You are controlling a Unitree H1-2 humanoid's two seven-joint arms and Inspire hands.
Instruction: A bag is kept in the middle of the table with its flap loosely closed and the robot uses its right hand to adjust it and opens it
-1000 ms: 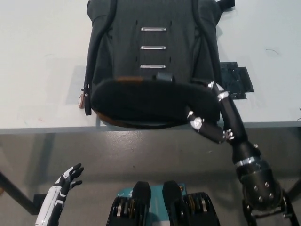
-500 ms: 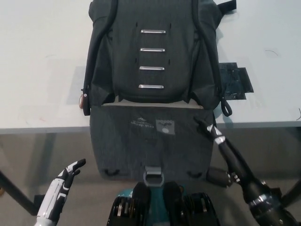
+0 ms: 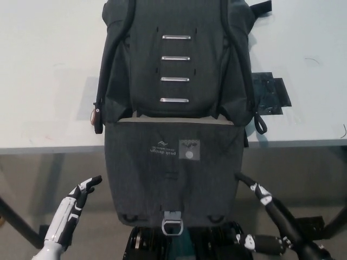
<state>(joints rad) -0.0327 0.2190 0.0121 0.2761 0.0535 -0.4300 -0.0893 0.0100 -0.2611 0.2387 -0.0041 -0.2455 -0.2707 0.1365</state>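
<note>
We record a dark grey fabric bag lying in the upper middle of the frame on a pale table, its top end cut off by the upper frame edge. Its flap is folded out over the near table edge and hangs down flat, a squarish woven panel with a small printed logo patch and a metal clasp at its lower edge; what lies inside the bag is hidden from us. On the bag body we note four short metal bars set like rungs, and padded straps running down either side. A flat black piece lies on the table just right of the bag, partly covered by a strap, and we cannot make out what it is. The black right hand shows at the lower right, below the table edge and at the flap's right edge, a fingertip meeting it in view; its fingers point up and left, spread loosely, holding nothing, while the arm runs off the bottom right corner. The white left hand rests at the lower left, just short of the flap's left edge, fingers extended and empty, the forearm cut off by the bottom edge.
</note>
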